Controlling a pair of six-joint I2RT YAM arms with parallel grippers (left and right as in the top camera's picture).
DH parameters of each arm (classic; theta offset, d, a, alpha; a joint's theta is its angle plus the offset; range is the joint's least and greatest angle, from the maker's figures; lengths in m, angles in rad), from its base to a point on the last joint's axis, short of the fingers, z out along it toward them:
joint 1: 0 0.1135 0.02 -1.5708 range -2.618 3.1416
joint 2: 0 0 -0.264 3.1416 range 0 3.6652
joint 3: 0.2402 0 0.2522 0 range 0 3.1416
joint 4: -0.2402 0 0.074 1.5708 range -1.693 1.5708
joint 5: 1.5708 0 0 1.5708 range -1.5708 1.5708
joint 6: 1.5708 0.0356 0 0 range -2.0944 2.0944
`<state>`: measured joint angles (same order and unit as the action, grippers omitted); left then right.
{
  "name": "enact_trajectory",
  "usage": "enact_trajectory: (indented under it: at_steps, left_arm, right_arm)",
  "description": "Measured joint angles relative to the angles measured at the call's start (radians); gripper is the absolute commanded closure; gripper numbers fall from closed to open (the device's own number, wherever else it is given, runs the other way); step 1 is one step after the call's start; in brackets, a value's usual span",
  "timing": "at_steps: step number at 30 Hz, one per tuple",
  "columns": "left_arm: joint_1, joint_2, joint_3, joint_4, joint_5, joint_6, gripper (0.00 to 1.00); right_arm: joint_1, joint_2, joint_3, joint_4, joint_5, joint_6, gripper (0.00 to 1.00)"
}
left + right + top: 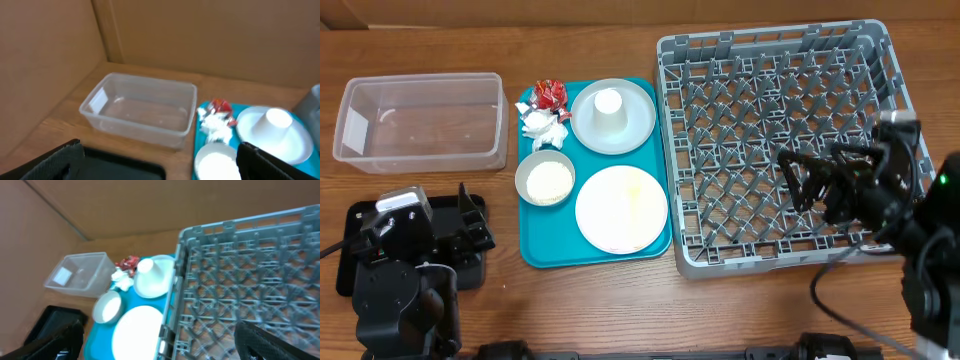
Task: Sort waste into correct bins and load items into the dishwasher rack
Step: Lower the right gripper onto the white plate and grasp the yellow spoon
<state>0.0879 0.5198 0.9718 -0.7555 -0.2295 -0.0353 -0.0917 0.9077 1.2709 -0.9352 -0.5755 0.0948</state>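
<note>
Napkin and red wrapper lie in teal tray's far-left corner, near clear tub. Left gripper, right gripper: both wide, empty. Suggest left descends vertically, pinching napkin's bulk, clear of bowl.

Robot lab test bench, by the look of it. Wooden table boxed in at the back and left by plain brown cardboard walls. Two black robot arms at its near edge: left arm, right arm. Dishwasher rack sits straight on the table, beside a teal tray carrying plates.
</note>
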Motion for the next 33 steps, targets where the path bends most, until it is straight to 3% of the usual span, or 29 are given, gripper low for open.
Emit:
enact_trajectory:
  at_steps: [4,12,16,18,19,21,26,29,33]
  left_arm:
    - [0.000,0.000,0.000,-0.073,-0.007,-0.001,0.00]
    - [0.000,0.003,0.001,-0.154,-0.148,-0.152,0.00]
    - [0.000,0.022,0.001,-0.219,-0.187,-0.230,0.00]
    - [0.000,0.037,0.002,-0.241,-0.190,-0.256,0.00]
    - [0.000,0.040,0.002,-0.250,-0.190,-0.262,0.00]
    - [0.000,0.041,0.002,-0.277,-0.190,-0.270,0.00]
    - [0.000,0.041,0.002,-0.330,-0.190,-0.278,0.00]
    - [0.000,0.041,0.002,-0.333,-0.190,-0.278,0.00]
    - [0.000,0.041,0.002,-0.334,-0.190,-0.278,0.00]
  right_arm:
    - [0.066,0.107,0.004,0.021,-0.012,0.073,0.00]
    - [0.564,0.377,0.005,0.008,0.296,0.222,0.00]
    - [0.798,0.516,0.005,0.109,0.402,0.269,0.00]
    - [0.842,0.568,0.005,0.151,0.422,0.280,0.02]
    - [0.846,0.595,0.005,0.170,0.439,0.307,0.11]
    - [0.845,0.631,0.005,0.211,0.470,0.367,0.18]
    - [0.850,0.780,0.005,0.284,0.506,0.476,0.25]
    - [0.862,0.879,0.005,0.288,0.522,0.526,0.37]
    - [0.867,0.979,0.005,0.291,0.541,0.562,0.42]
